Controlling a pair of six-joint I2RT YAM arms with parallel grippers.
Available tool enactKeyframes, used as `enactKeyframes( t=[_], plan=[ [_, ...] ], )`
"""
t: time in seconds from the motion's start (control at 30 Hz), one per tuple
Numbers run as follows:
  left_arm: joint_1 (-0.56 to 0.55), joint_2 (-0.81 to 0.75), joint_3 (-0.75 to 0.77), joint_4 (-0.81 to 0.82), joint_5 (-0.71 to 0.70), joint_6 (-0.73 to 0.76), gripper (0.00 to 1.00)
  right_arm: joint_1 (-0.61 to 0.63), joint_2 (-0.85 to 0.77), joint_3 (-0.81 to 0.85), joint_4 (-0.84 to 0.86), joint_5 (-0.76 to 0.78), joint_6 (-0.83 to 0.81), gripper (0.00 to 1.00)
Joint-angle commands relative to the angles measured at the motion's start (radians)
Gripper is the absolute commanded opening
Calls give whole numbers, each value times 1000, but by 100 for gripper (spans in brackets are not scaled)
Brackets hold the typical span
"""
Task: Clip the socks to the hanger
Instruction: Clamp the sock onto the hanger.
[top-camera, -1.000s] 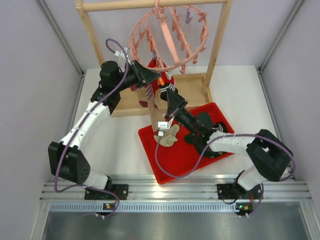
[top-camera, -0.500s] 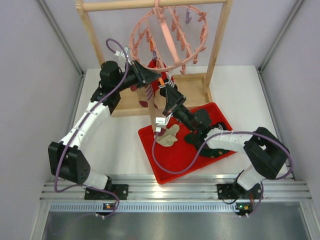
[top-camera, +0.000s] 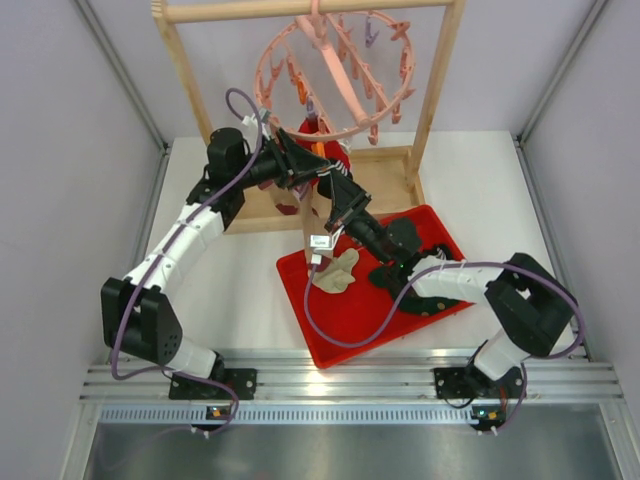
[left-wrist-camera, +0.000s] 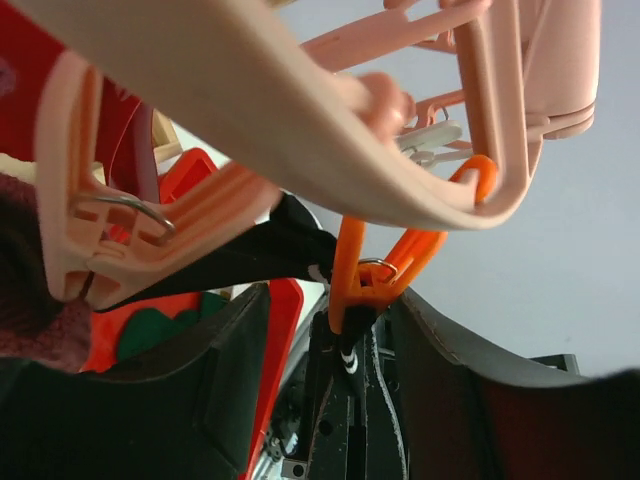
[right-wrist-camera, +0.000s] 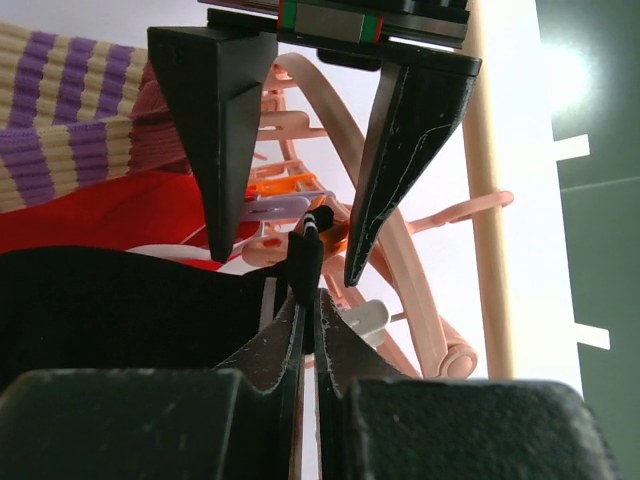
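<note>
The wooden rack (top-camera: 240, 10) stood at the far side of the table (top-camera: 220, 290), and the round pink hanger (top-camera: 340, 85) hung from its top bar. Near you, on the red tray (top-camera: 345, 325), a cream sock (top-camera: 335, 270) and a dark green sock (top-camera: 395, 272) lay loose, not yet hung.

Both your arms met under the hanger's near rim. Your right pincer (right-wrist-camera: 308, 325) was clenched on the edge of the black sock with white stripes (right-wrist-camera: 150, 300), holding that edge up into the orange peg (left-wrist-camera: 350, 260). Your left pincer (left-wrist-camera: 330, 310) was released, with one finger on either side of that peg and neither one pressing it. The striped edge sat at the peg's mouth, but whether the peg had truly bitten was hard to judge from these angles.

The sock was light, limp and soft, so I judged it would sag from any single hold and slide out of a shallow bite. The cuff edge, right beside the peg, was the place to grip it, with the fabric pinched thin. The peg was stiff sprung plastic that dangled freely, so its upper tails were the place to squeeze, while the ring would likely swing under any push.
</note>
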Motion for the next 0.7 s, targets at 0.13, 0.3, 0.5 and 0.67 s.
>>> enactKeyframes(
  t=[0.13, 0.3, 0.5, 0.67],
  plan=[
    [19, 9, 16, 65, 6, -53, 55, -7, 2, 17, 44, -5, -9, 0],
    [19, 3, 18, 136, -26, -63, 43, -2, -6, 3, 38, 3, -9, 0],
    [23, -25, -2, 196, -61, 5, 14, 8, -61, -15, -43, 100, 75, 44],
    [39, -22, 5, 149, -55, 28, 8, 4, -170, -35, -347, 176, 290, 61]
  ],
)
